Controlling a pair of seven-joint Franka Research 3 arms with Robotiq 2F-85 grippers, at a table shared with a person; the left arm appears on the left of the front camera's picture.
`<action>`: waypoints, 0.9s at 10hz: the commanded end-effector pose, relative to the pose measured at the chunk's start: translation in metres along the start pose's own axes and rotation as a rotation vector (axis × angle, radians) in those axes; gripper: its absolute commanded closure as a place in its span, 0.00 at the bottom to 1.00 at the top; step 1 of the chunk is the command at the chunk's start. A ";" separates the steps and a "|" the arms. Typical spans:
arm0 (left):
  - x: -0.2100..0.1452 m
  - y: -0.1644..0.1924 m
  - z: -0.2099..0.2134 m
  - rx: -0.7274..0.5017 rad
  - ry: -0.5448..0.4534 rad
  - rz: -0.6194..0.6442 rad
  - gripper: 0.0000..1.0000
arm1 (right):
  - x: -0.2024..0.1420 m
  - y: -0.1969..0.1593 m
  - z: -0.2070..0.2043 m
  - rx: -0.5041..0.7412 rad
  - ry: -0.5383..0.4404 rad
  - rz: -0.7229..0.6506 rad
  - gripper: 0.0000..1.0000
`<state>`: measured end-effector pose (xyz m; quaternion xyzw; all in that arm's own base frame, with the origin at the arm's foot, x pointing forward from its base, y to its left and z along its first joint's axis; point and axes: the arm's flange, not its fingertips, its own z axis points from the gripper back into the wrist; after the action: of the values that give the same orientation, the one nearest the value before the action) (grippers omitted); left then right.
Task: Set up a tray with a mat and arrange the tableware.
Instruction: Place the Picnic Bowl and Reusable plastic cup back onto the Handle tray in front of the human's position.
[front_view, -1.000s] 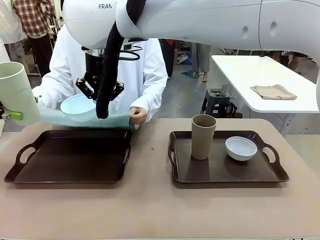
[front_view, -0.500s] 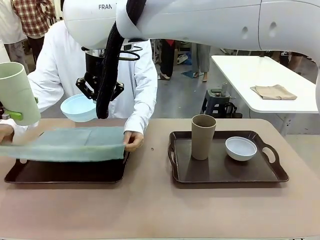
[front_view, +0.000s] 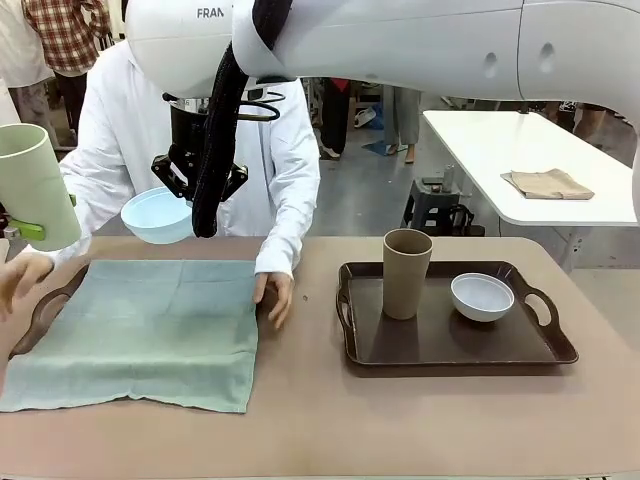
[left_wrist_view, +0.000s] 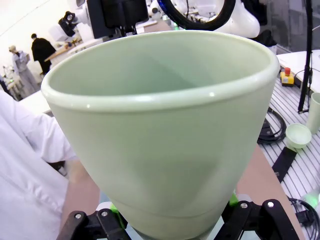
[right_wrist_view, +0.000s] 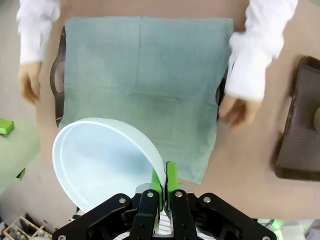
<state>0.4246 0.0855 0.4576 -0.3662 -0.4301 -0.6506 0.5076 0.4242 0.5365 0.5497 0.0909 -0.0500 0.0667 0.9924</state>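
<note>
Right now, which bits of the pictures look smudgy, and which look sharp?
Front view: the person's hand at the left edge of the mat is smeared by motion, the brown cup crisp. Right wrist view: the other hand blurs too, the light blue bowl is sharp. Left wrist view: the pale green cup looks bulgy from the wide lens.

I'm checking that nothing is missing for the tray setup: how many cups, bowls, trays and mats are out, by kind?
Tall handleless cups: 2 (pale green cup, brown cup)
Small round bowls: 2 (light blue bowl, whitish bowl)
Dark handled trays: 2 (mat-covered tray, bare tray)
Green cloth mat: 1
Total: 7
</note>
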 end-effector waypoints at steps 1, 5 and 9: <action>0.000 0.000 0.001 0.004 0.006 -0.022 1.00 | -0.001 0.000 0.003 -0.001 -0.005 0.000 1.00; 0.000 0.000 0.001 0.004 0.006 -0.022 1.00 | -0.001 0.000 0.003 -0.001 -0.005 0.000 1.00; 0.000 0.000 0.001 0.004 0.006 -0.022 1.00 | -0.001 0.000 0.003 -0.001 -0.005 0.000 1.00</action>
<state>0.4246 0.0855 0.4576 -0.3661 -0.4301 -0.6507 0.5076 0.4242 0.5365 0.5497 0.0909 -0.0500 0.0667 0.9924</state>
